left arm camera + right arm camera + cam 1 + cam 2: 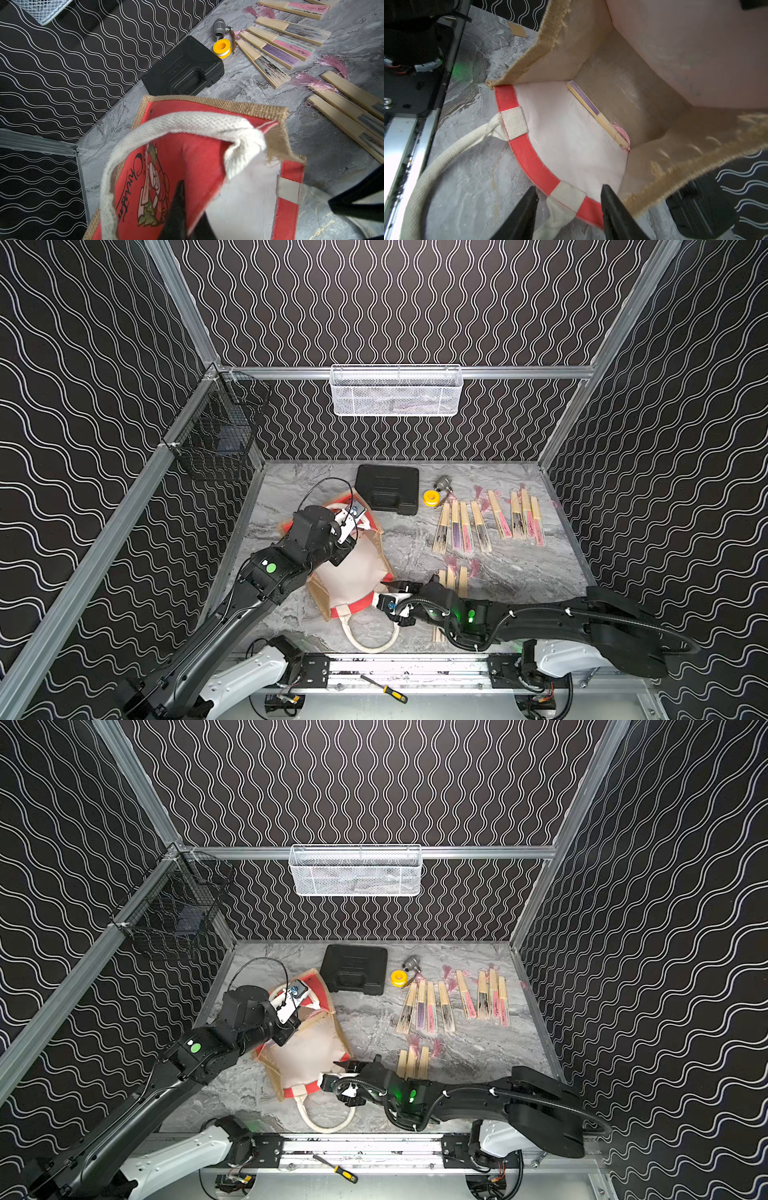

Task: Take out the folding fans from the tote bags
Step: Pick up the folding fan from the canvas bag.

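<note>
Script beginning "Chris" is on the red panel of the tote bag (pixel 187 158). The left jaws are closed on its raised rim. The right jaws, reaching low toward 9 o'clock, stand open at its mouth. One purple fan (pixel 588 104) lies inside the bag. The other folding fans (pixel 466 526) lie on the desk (pixel 415 547) at 3 o'clock.

Lying on grey marbled tabletop (pixel 407 547): jute tote bag (pixel 357 572), black case (pixel 388 493), yellow tape roll (pixel 431 497), metal fitting (pixel 444 482), rows of closed folding fans (pixel 480 526).
</note>
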`<action>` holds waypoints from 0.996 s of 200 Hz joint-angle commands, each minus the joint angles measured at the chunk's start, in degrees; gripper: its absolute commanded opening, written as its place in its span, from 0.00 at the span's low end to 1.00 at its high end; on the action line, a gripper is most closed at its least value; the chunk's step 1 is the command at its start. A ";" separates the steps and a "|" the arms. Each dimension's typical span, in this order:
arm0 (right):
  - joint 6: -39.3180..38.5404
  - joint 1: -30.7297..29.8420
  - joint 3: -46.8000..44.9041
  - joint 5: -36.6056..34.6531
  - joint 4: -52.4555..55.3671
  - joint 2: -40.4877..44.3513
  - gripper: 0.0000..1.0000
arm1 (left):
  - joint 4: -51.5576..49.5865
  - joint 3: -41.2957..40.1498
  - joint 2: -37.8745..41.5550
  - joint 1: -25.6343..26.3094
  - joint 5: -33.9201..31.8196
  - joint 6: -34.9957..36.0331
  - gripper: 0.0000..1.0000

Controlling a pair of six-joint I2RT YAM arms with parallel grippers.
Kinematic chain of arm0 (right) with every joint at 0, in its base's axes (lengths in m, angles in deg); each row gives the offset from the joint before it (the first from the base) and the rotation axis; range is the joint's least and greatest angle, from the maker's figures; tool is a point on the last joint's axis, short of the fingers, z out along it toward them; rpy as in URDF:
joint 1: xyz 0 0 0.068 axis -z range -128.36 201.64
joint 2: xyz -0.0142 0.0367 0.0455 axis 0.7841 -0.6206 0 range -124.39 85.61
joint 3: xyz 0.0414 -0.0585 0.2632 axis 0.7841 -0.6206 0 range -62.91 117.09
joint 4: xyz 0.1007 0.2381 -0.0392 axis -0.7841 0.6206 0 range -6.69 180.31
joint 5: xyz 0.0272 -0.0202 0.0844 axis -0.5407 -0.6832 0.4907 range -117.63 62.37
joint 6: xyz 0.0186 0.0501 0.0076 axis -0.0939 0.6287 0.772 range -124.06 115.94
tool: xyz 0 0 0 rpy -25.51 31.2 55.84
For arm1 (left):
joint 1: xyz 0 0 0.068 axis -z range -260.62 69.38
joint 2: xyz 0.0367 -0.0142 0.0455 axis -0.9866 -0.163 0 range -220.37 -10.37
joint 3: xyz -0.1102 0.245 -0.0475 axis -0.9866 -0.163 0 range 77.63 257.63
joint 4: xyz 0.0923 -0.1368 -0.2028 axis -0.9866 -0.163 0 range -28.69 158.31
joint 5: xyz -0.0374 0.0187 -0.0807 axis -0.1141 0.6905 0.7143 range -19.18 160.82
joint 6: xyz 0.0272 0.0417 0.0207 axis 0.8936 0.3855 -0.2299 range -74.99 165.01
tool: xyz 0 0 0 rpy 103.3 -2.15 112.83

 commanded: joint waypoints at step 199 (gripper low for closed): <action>63.39 2.19 29.83 -2.51 -3.58 -34.32 0.48 | 0.57 2.29 -2.02 -0.24 -0.44 -3.87 0.00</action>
